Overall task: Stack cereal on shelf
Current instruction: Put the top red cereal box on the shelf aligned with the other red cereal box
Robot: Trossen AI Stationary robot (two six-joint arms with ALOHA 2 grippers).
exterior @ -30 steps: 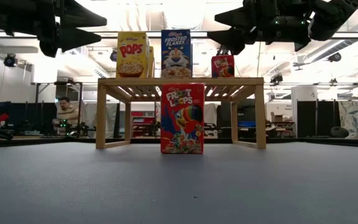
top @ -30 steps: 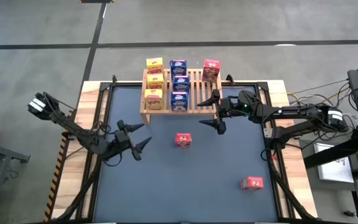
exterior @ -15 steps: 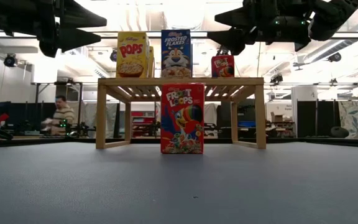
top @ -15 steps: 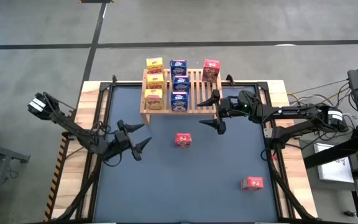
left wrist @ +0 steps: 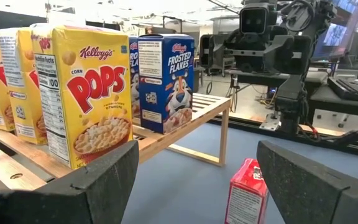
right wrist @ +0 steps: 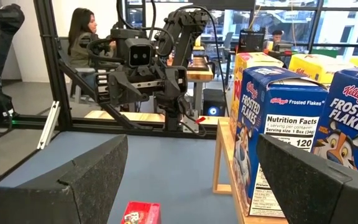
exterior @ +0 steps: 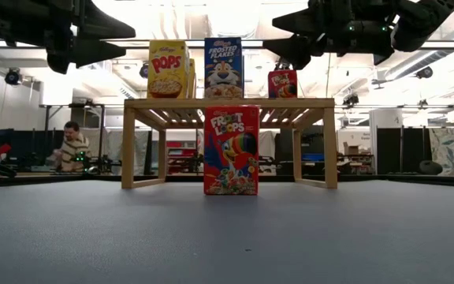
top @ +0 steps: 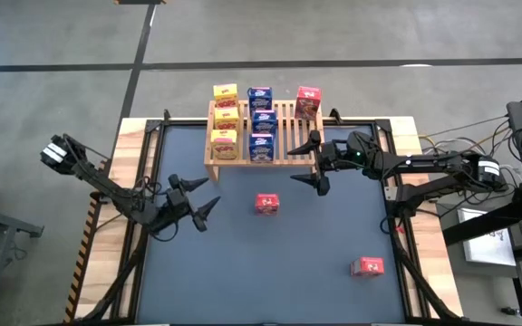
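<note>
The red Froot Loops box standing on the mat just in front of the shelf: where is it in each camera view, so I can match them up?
High view: red box at mat centre, in front of the shelf.
Low view: centre, upright, front facing the camera, before the shelf.
Left wrist view: low between the fingers, side panel showing.
Right wrist view: only its top at the bottom edge.
Shared landmark: the shelf's blue Frosted Flakes boxes.

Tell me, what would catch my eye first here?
Probably the wooden shelf at the table's far edge, with yellow boxes and blue boxes lined up on it and one red box at its back. Two more red boxes stand on the dark mat: one before the shelf, one nearer the front. The left gripper and right gripper hover open, holding nothing.
</note>
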